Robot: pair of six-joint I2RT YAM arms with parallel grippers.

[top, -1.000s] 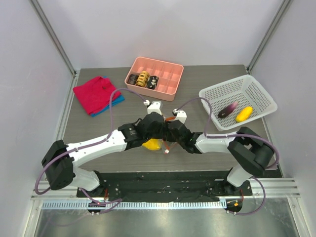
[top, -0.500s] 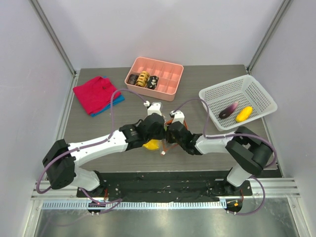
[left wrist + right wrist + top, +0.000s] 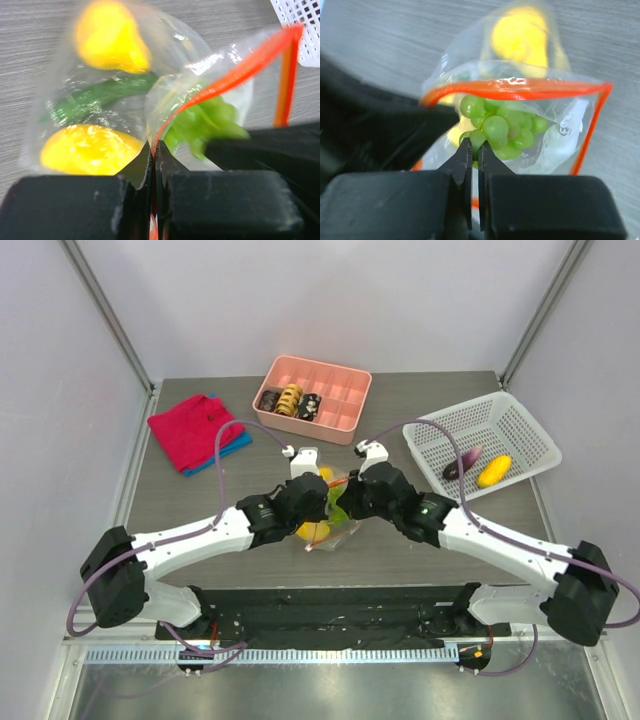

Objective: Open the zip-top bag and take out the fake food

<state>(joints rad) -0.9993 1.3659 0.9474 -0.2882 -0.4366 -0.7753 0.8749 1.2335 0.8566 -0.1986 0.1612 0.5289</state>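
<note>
The zip-top bag (image 3: 322,530) is held up over the table's middle, its orange-red strip (image 3: 520,89) gaping open. My left gripper (image 3: 154,150) is shut on the strip's near end. In the bag lie two yellow pieces (image 3: 107,35) (image 3: 87,150), a long green vegetable (image 3: 105,95) and green grapes (image 3: 502,127). My right gripper (image 3: 474,147) is at the bag's mouth, shut with a grape pinched at its tips. From above, the left gripper (image 3: 318,502) and the right gripper (image 3: 345,508) meet at the bag.
A white basket (image 3: 450,412) at the right holds a purple eggplant (image 3: 461,462) and a yellow piece (image 3: 494,471). A pink tray (image 3: 345,390) with brown pieces stands at the back. A red cloth (image 3: 190,428) lies at the back left.
My right gripper has closed at the bag's mouth. The left gripper and the bag have moved a little to the left, the right gripper has risen, and the right arm has stretched out.
</note>
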